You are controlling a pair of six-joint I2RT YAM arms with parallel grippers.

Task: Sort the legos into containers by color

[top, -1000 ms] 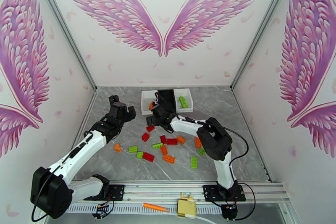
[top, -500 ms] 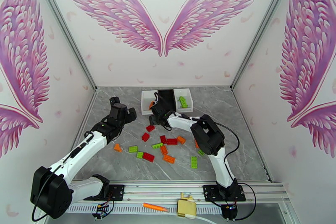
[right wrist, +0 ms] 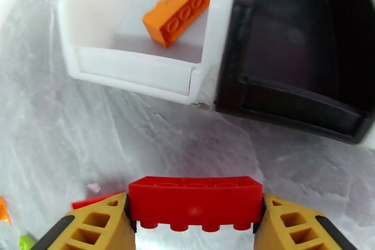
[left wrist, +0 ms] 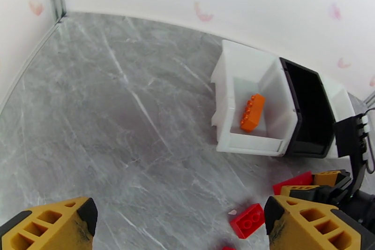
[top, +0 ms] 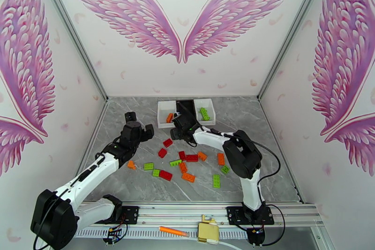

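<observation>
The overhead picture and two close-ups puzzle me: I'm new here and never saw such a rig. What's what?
Two white robot arms are bolted at the near edge of the gray table. The overhead picture comes from a fixed camera above them. Each close-up comes from a wrist camera, so the yellow fingers are that arm's own claw. On the table lie loose red, orange and green bricks, with three bins at the back. The left white bin holds an orange brick, the black bin sits in the middle, and the right white bin holds a green brick. The right claw grips a red brick near the bins. The left claw is open and empty.
</observation>
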